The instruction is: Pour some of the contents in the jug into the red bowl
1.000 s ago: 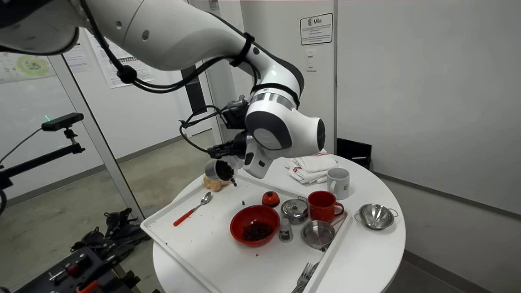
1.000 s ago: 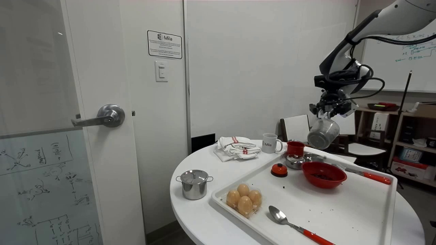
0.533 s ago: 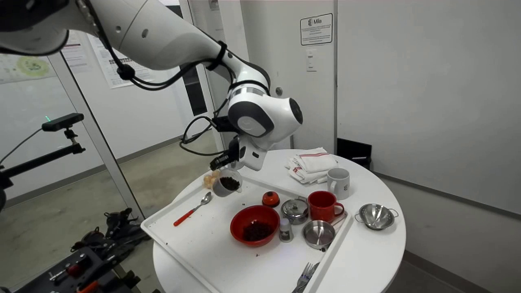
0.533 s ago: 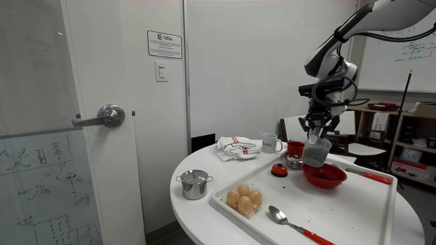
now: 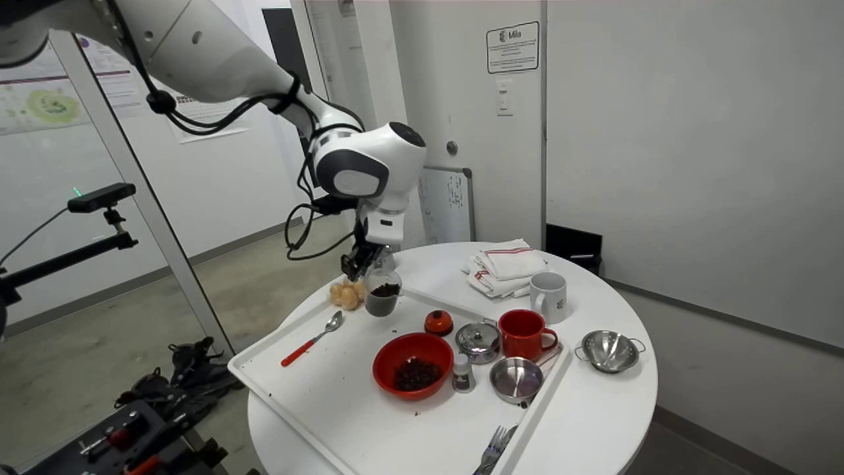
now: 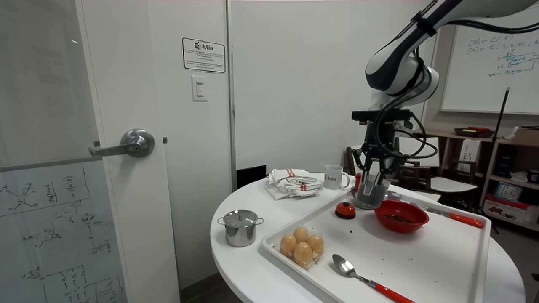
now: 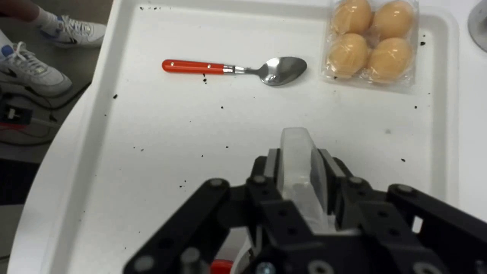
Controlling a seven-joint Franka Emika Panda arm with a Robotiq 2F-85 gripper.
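Observation:
The jug (image 5: 382, 302), a small translucent cup with dark bits in its lower part, hangs nearly upright above the tray. My gripper (image 7: 300, 163) is shut on the jug's pale handle (image 7: 296, 152), one pad pressed to each side. In an exterior view the jug (image 6: 370, 195) shows just left of the red bowl (image 6: 402, 225), apart from it as far as I can see. Dark bits also lie in the bottom of the red bowl (image 5: 389, 359). Most of the jug and bowl is hidden behind the gripper in the wrist view.
On the white tray (image 5: 316, 396) lie packed eggs (image 6: 301, 246), a spoon (image 7: 283, 70), an orange-red bell (image 5: 438, 323), a lidded steel pot (image 5: 478, 340), a red mug (image 5: 524, 333), a shaker (image 5: 463, 374) and a fork (image 5: 494, 448). Loose dark bits are scattered about.
The gripper has come lower with the jug, which has swung from a steep tilt to nearly upright. Dark bits that hung at its lip are now inside. The red bowl has stayed put.

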